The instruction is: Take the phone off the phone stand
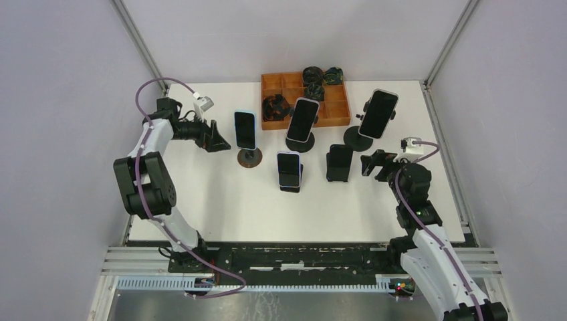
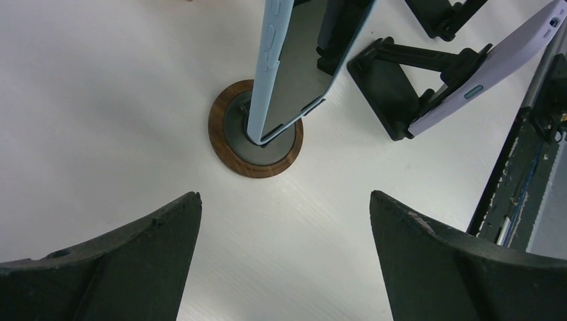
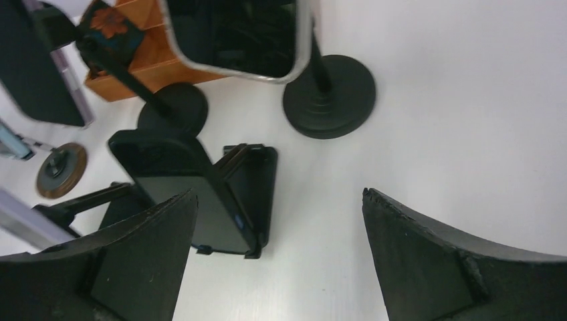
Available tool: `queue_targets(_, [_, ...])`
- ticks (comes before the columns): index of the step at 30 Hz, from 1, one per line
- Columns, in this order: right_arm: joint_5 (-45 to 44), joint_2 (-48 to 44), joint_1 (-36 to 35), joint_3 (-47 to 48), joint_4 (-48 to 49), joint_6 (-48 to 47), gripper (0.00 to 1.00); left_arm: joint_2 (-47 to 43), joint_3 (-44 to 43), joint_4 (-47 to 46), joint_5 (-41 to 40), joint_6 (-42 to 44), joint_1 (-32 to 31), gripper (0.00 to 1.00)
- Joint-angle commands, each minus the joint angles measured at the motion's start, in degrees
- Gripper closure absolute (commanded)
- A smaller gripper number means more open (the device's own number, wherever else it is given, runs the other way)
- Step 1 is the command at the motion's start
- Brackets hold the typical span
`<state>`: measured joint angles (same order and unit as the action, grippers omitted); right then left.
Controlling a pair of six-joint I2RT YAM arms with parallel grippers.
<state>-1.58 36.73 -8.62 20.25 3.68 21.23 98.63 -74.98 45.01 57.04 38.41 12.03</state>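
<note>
Top external view shows us the left gripper [image 1: 224,142] released, its jaws spread wide and gripping nothing. It hangs over the tabletop [image 1: 220,207] toward the far-left corner, just beside a light-blue phone [image 1: 245,129]. That phone stands upright on its wood-rimmed round stand [image 1: 250,158]. From the left wrist we look between the fingers at the same phone, apart from both of them. Our right gripper [image 1: 368,164] is likewise spread and empty near the right edge, just beside a black phone [image 1: 339,162] leaning on a folding stand [image 3: 257,174]. An orange tray [image 1: 267,81] sits at the far edge.
</note>
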Motion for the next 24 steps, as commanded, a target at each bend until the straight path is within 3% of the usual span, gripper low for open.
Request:
queue_targets(1, [7.95, -1.41, -2.21, 1.28, -0.32, -0.1, 0.02, 4.33, -4.98, 2.77, 4.69, 3.94, -2.19, 0.0])
queue_targets(9, [7.79, -0.04, -7.16, 3.41, -1.63, -1.17, 0.02, 12.53, -11.42, -0.76, 2.92, 0.88, -6.79, 0.0])
queue_targets(15, [14.2, 2.83, -8.96, 5.66, 0.83, -1.46, 0.02, 15.34, -13.79, -0.75, 3.48, 1.59, -7.67, 0.01])
queue_targets(24, [18.3, 6.59, -12.38, 8.69, 3.79, -1.3, 0.02, 18.12, -15.37, -0.81, 4.71, 2.98, -8.37, 0.19])
